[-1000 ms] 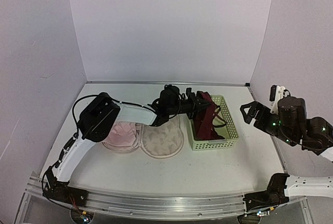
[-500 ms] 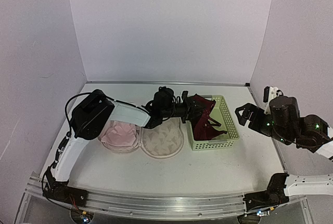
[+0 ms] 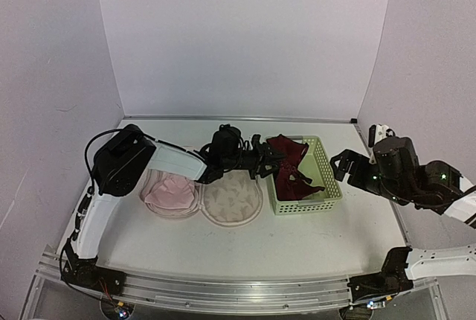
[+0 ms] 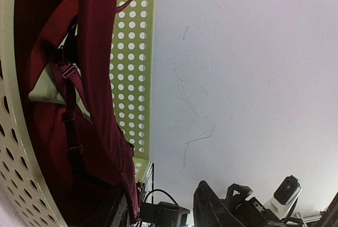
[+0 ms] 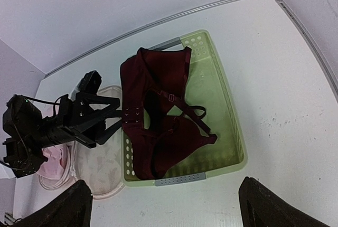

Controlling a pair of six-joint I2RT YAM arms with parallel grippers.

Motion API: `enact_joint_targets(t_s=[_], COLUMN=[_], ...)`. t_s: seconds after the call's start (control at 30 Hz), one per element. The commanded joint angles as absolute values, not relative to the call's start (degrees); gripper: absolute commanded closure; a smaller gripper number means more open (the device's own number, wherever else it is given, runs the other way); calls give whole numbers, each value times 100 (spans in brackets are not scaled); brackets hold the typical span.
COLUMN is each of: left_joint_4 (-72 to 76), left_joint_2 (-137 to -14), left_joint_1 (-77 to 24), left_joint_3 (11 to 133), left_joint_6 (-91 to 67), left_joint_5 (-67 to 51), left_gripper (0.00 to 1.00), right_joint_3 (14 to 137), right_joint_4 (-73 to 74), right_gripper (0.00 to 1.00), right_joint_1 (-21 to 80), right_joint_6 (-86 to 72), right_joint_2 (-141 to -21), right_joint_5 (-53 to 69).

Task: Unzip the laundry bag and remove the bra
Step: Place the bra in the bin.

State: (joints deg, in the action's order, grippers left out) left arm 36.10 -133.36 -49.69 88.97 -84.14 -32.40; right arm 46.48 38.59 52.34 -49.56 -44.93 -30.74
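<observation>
The left end effector (image 3: 265, 162), seen from above, reaches across the opened laundry bag (image 3: 232, 201) to the left wall of the pale green basket (image 3: 332, 186). Its fingers are parted beside the dark red bra (image 3: 292, 165), which lies in the basket with one edge draped over that wall. The bag lies unzipped on the surface (image 3: 297, 249), just left of the basket, with its two halves flat side by side. The right half shows printed cream fabric and the left half a pink inside. The right end effector (image 3: 348, 165) hovers to the right of the basket, spread wide and holding nothing.

In the left wrist view, two dark fingers stand apart at the bottom edge. The bra (image 4: 95, 79) fills the perforated basket on the left; whether a finger touches the fabric I cannot tell.

In the right wrist view, that arm's own fingers (image 5: 63, 208) sit far apart at the bottom corners, above the basket. The bra (image 5: 158, 126) sprawls over the basket floor with its straps loose and its band hanging over the left rim. The left end effector's spread fingers point at that band, above the bag.
</observation>
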Motion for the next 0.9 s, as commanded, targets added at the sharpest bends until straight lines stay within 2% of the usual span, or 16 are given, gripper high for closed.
enact_joint_targets(t_s=[0.0, 0.37, 0.6, 0.73, 0.87], left_joint_4=[3526, 2174, 1309, 305, 100], left_joint_2=[-12722, -12555, -12620, -12681, -12599], left_joint_1=[-4865, -4843, -4843, -4843, -4798], left_joint_3=[8856, 9037, 9375, 9944, 9976], left_joint_6=[-8324, -8003, -7673, -7164, -7054], left_joint_5=[-3357, -3377, -3327, -3145, -3148], left_gripper=[58, 56, 55, 54, 54], right_joint_3=[4878, 4896, 4887, 4886, 4895], right_joint_4=[3611, 3431, 3395, 3391, 3355], right_gripper=[2, 2, 2, 2, 2], right_joint_1=[5239, 5244, 5244, 5245, 5244], right_joint_6=[-5010, -4983, -4975, -4966, -4928], right_joint_2=[-4596, -4750, -4759, -4754, -4812], right_joint_5=[-3078, -3055, -3045, -3066, -3047])
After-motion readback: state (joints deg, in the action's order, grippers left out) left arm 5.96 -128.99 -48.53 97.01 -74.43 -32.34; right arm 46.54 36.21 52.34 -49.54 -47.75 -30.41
